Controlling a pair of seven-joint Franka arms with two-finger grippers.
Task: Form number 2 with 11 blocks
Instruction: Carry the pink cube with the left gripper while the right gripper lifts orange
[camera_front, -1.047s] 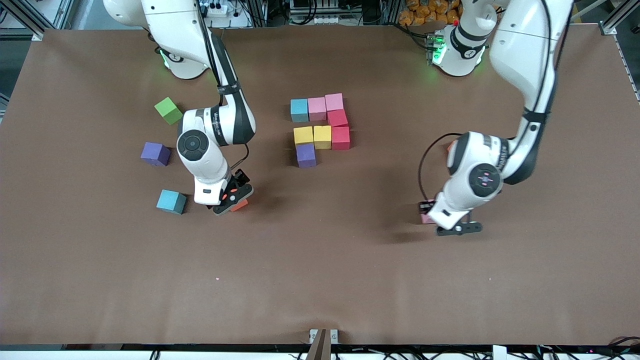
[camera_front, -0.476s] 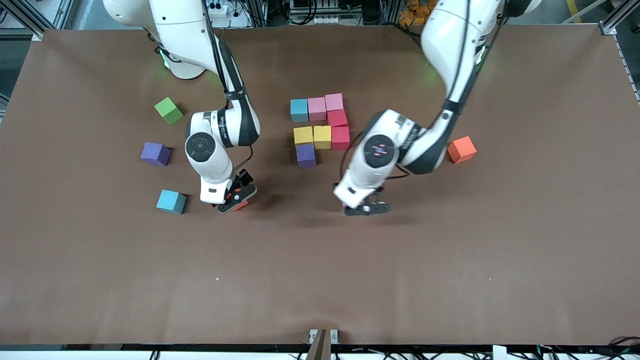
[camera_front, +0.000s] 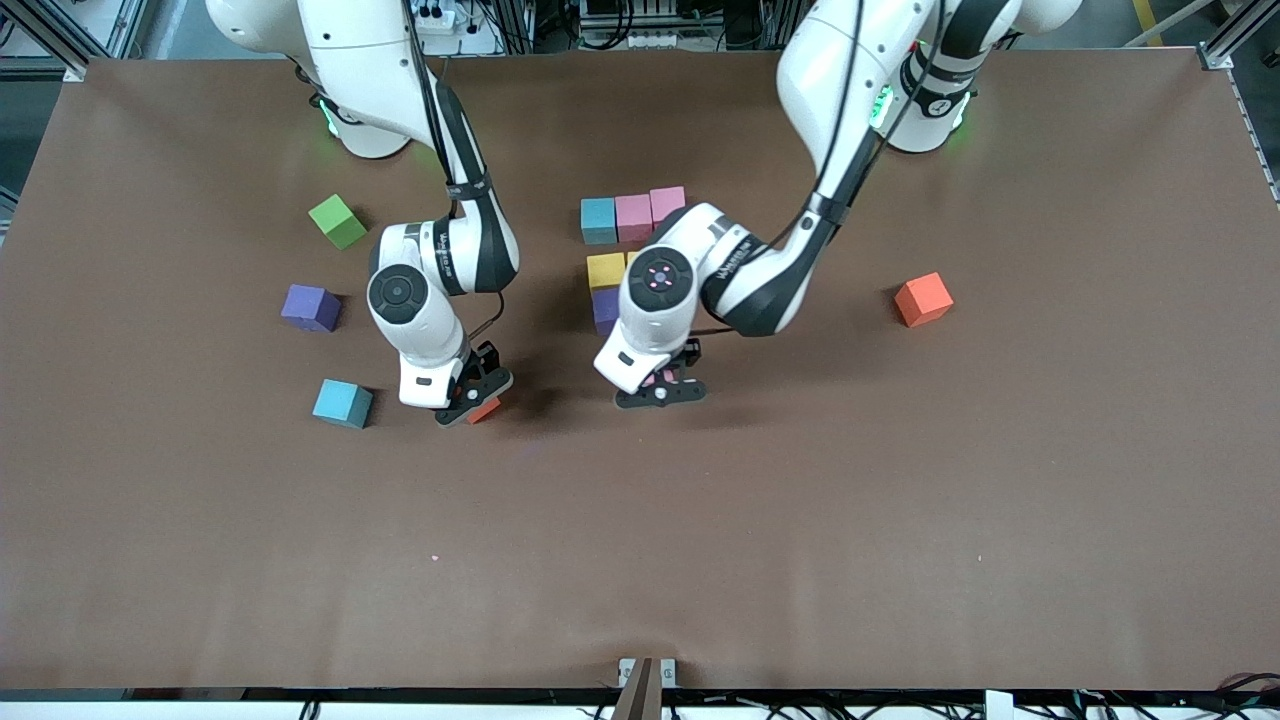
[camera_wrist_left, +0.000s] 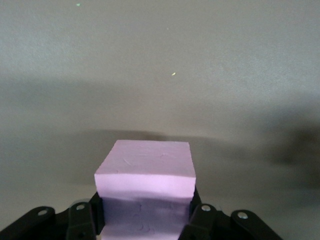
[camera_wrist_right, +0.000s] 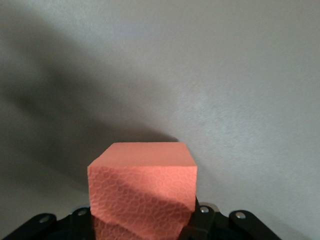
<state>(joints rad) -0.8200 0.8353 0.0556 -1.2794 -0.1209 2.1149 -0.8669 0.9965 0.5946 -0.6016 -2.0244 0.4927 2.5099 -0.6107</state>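
Left gripper (camera_front: 660, 392) clamps a pink block (camera_wrist_left: 145, 187); right gripper (camera_front: 470, 395) is closed around an orange block (camera_wrist_right: 142, 192).
Both sit mid-frame, just below the unfinished number 2 (camera_front: 637, 218); a skewed release could nudge placed cubes, and the arms may collide.

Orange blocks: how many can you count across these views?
2. One orange block lies alone toward the left arm's end of the table; the second orange block is gripped by the right gripper. Arms may hide others.
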